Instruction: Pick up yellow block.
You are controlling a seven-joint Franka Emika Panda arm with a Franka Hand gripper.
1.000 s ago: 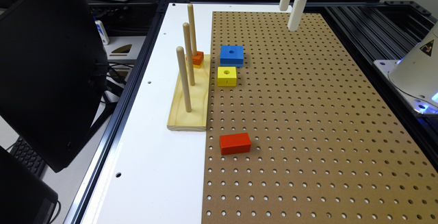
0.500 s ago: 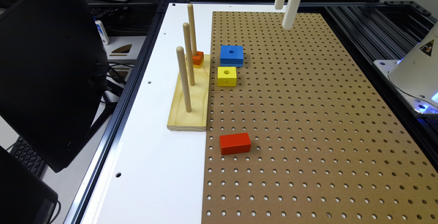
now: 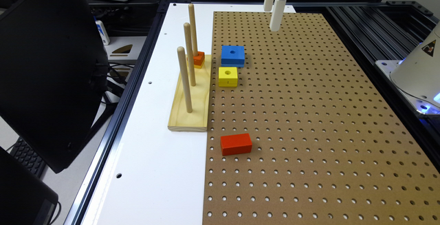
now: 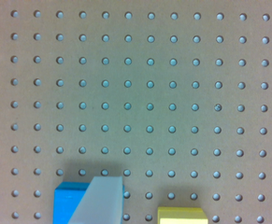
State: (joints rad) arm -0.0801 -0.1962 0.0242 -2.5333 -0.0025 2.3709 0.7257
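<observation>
Yellow block (image 3: 228, 76) beside blue block (image 3: 232, 55); pincer (image 3: 272, 18) wide, above bare pegboard (image 3: 309, 115).

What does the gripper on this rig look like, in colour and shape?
The gripper has two long, slim, off-white fingers with rounded tips, and a small grey metal bracket where one joins above. In the wrist view a fingertip shows as a pale, translucent-looking wedge. No cables or markings are visible.
</observation>
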